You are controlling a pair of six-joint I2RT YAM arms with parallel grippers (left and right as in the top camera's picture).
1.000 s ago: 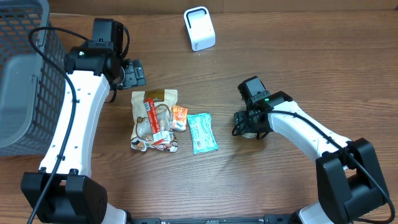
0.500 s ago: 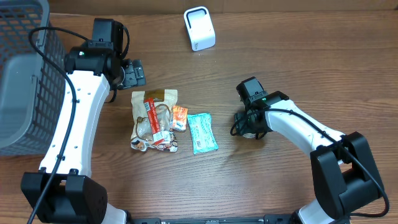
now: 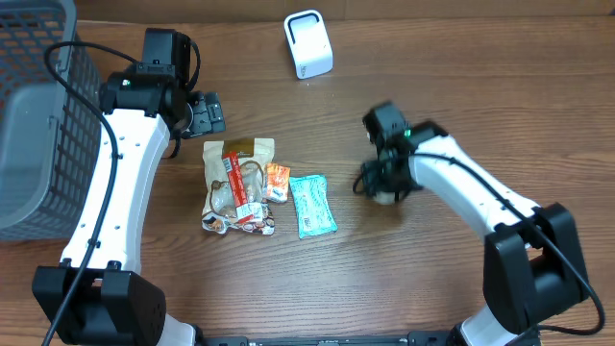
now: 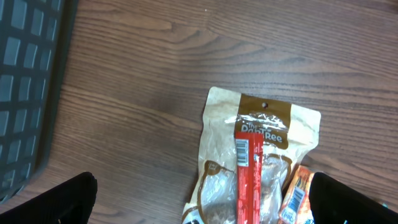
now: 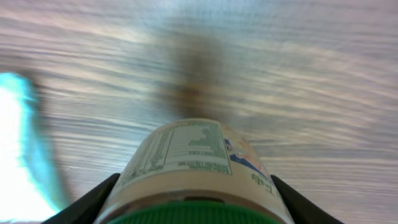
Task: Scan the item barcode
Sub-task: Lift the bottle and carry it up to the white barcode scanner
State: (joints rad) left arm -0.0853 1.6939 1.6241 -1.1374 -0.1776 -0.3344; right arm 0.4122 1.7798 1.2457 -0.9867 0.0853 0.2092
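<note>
My right gripper (image 3: 384,181) is shut on a cream jar (image 5: 193,162) with a green lid and a printed label, its dark fingers (image 5: 93,199) pressed on both sides. The jar (image 3: 386,196) hangs over the wood at right of centre; the right wrist view is blurred by motion. The white barcode scanner (image 3: 307,43) stands at the far middle of the table. My left gripper (image 4: 202,202) is open, hovering over a tan snack pouch (image 4: 261,149) and holding nothing; in the overhead view that left gripper (image 3: 205,113) sits just beyond the pouch.
A pile lies left of centre: tan pouch (image 3: 238,183) with a red stick (image 4: 249,180) on it, an orange packet (image 3: 277,181) and a teal packet (image 3: 312,205). A grey mesh basket (image 3: 38,115) fills the left edge.
The right gripper narrowed onto the jar, then moved toward the far side of the table with it. The left arm has not moved.
</note>
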